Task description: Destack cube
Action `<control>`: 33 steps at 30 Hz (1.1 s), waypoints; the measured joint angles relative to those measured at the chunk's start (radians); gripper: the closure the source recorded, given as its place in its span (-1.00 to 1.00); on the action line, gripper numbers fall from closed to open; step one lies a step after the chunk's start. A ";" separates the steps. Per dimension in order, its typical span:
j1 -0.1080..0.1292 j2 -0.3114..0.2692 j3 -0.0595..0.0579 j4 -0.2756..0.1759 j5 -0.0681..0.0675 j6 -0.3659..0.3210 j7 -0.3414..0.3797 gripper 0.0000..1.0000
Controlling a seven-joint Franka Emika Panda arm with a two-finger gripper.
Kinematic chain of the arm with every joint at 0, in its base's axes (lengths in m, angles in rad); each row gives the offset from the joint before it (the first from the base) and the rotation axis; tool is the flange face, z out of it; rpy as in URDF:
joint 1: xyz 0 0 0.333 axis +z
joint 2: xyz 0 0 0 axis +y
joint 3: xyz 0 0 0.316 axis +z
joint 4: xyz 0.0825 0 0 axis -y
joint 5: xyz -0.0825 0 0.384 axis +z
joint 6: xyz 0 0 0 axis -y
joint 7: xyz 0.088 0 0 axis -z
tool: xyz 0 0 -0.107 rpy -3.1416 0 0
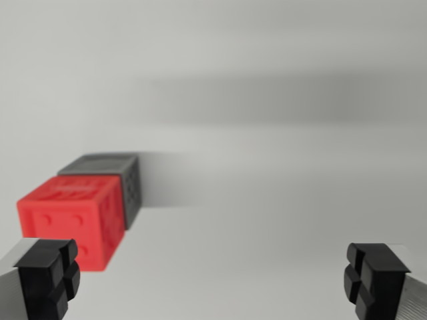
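In the wrist view, a red cube [72,220] sits on a dark grey cube, over a plain pale grey surface [280,220], toward the wrist view's left and a little below mid-height. It is turned slightly, so that one studded face looks toward the camera and a narrower side face angles toward the wrist view's right; another side face shows raised lettering too blurred to read. Being a cube, it has no clear long axis. Just beneath the red cube, touching it, stands the dark grey cube [113,177], its dotted side face also turned toward the wrist view's right. The two are stacked, the red cube on top of the dark grey one. The gripper [217,277] hangs nearer the camera than the red cube, its jaws spread wide and holding nothing. One black fingertip [48,275] lies just in front of the red cube's lower left corner, overlapping it in the picture; the other is well apart to the red cube's right.
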State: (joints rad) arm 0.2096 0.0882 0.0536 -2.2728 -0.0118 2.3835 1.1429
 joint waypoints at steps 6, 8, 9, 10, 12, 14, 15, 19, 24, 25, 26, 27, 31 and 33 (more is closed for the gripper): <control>0.024 0.015 0.013 -0.015 -0.003 0.026 0.038 -1.00; 0.034 0.021 0.018 -0.021 -0.004 0.035 0.052 -1.00; 0.036 0.022 0.019 -0.022 -0.004 0.037 0.055 -1.00; 0.041 0.025 0.022 -0.025 -0.005 0.042 0.063 -1.00; 0.052 0.031 0.026 -0.030 -0.006 0.052 0.078 -1.00; 0.061 0.039 0.031 -0.033 -0.008 0.060 0.092 -1.00; 0.066 0.043 0.033 -0.034 -0.008 0.065 0.100 -1.00; 0.085 0.058 0.039 -0.038 -0.011 0.080 0.126 -1.00; 0.110 0.078 0.048 -0.044 -0.015 0.101 0.160 -1.00; 0.116 0.082 0.049 -0.044 -0.016 0.105 0.168 -1.00; 0.122 0.087 0.051 -0.045 -0.017 0.109 0.175 -1.00; 0.128 0.092 0.052 -0.045 -0.018 0.113 0.183 -1.00; 0.152 0.112 0.058 -0.045 -0.021 0.131 0.213 -1.00; 0.160 0.120 0.059 -0.045 -0.021 0.138 0.220 -1.00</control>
State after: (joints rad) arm 0.3700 0.2085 0.1122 -2.3178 -0.0331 2.5217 1.3630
